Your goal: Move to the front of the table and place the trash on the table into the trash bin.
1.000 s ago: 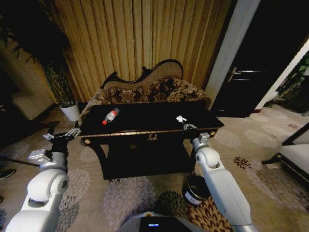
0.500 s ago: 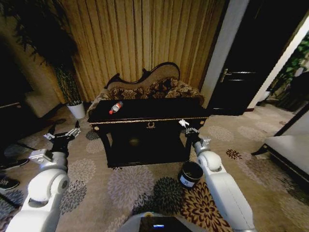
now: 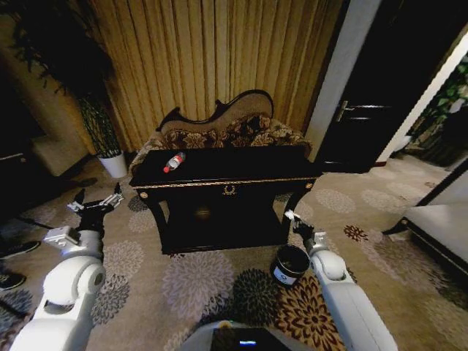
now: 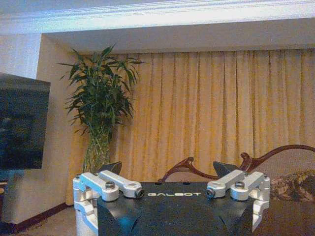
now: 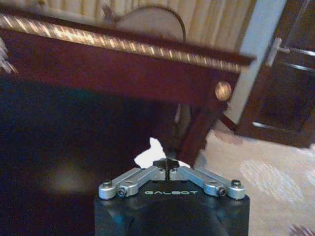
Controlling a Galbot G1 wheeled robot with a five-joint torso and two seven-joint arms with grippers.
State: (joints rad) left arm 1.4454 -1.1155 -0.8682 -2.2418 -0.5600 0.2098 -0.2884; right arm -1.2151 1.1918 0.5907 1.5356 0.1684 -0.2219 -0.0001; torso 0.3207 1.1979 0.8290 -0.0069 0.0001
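The black table (image 3: 227, 180) with gold trim stands in front of me; its gilt edge (image 5: 123, 45) also runs across the right wrist view. On its left part lies the clear bottle (image 3: 172, 161) with a red label. My right gripper (image 3: 294, 219) hangs beside the table's right front leg, above and just behind the trash bin (image 3: 290, 265). It is shut on a white crumpled paper scrap (image 5: 151, 156), which sticks out past the right gripper (image 5: 168, 164). My left gripper (image 3: 95, 204) is held out open to the left of the table, and the left gripper (image 4: 170, 171) holds nothing.
A brown floral sofa (image 3: 223, 131) stands right behind the table, before gold curtains. A plant in a white pot (image 3: 113, 165) is at the back left, a dark door (image 3: 380, 110) at the back right. Patterned carpet lies open in front of the table.
My right gripper has come down from the table's front edge to beside the leg, over the bin, with the paper scrap still in it. The left arm has stayed put.
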